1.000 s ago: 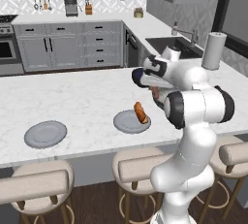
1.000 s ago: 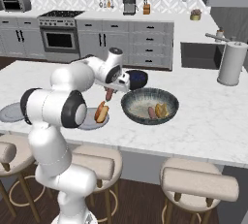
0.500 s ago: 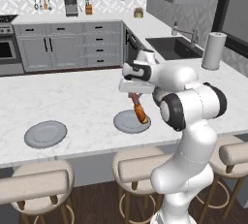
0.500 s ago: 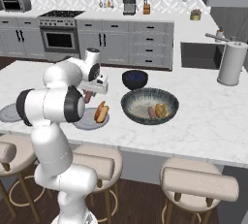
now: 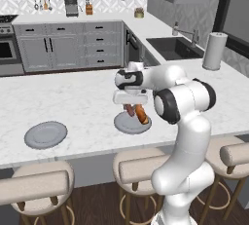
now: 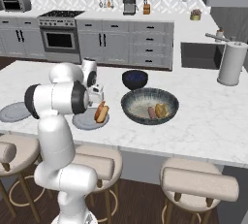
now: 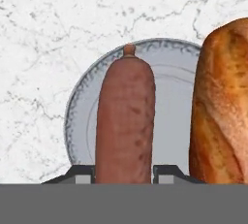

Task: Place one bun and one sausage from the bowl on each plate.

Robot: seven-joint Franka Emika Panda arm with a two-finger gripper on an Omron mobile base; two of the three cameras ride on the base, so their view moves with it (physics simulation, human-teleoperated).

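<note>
My gripper point(image 7: 125, 172) is shut on a reddish-brown sausage point(image 7: 125, 121), which hangs from the hand just above the near plate point(image 7: 169, 72). A golden bun point(image 7: 220, 111) lies on that plate, right beside the sausage. From the left base view, the gripper point(image 5: 130, 105) holds the sausage point(image 5: 129, 110) over the plate point(image 5: 125, 124), next to the bun point(image 5: 141, 114). The second plate point(image 5: 46, 135) lies bare further left. The wide grey bowl point(image 6: 131, 103) holds another sausage point(image 6: 151, 112) and another bun point(image 6: 161, 110).
A small dark blue bowl point(image 6: 134, 79) stands behind the grey bowl. A paper towel roll point(image 6: 228, 63) is at the counter's far right, near the sink. Stools line the counter's front edge.
The arm has swung from near the bowl to over the near plate and come lower, carrying the sausage with it. The bun and plates have not moved.
</note>
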